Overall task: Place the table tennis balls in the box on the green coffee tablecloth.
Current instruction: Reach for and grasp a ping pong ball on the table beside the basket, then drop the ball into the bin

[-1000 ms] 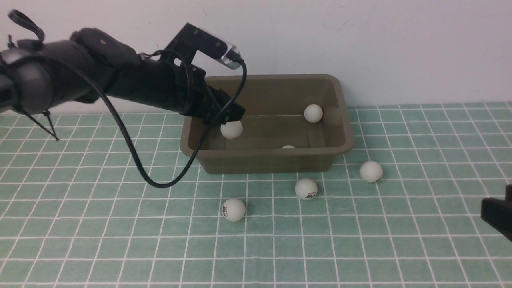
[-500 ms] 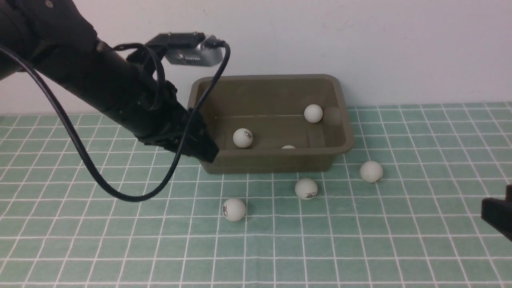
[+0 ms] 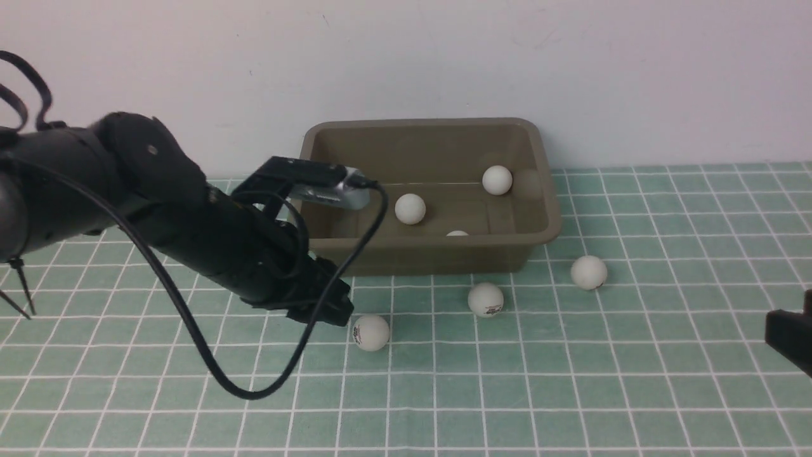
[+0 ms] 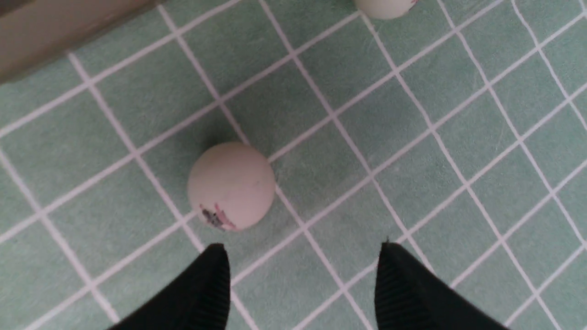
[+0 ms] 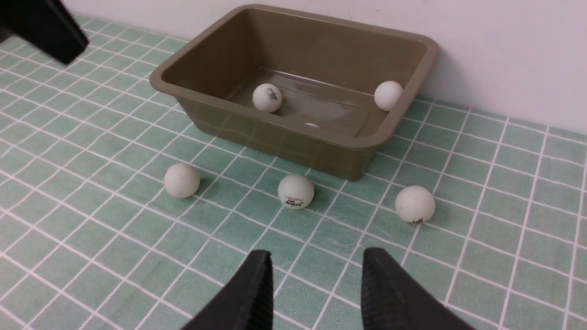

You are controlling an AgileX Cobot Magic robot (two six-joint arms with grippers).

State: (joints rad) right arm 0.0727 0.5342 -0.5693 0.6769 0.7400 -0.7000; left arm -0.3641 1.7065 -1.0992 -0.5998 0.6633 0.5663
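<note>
Ball count first: three of the balls are loose on the cloth along the front edge of the box, and three are inside it. A second ago the left pincer was up over the box's left end with a ball right at its tip. That ball now lies free on the box floor and has rolled a bit toward the middle. The other two haven't budged: one is by the back right corner and one is peeking over the front wall. The left pincer has since swung down to the cloth off the box's front left corner, so we reckon the third drop is done and the fourth pick is starting.

The front view hides the jaws behind the arm. The left wrist view shows them parted and empty, with the leftmost loose ball just ahead, nearer one finger, not yet between them. We'd guess a small sideways shift comes first. The right wrist view shows the right pincer parted too, holding nothing, parked over the right side of the cloth.
</note>
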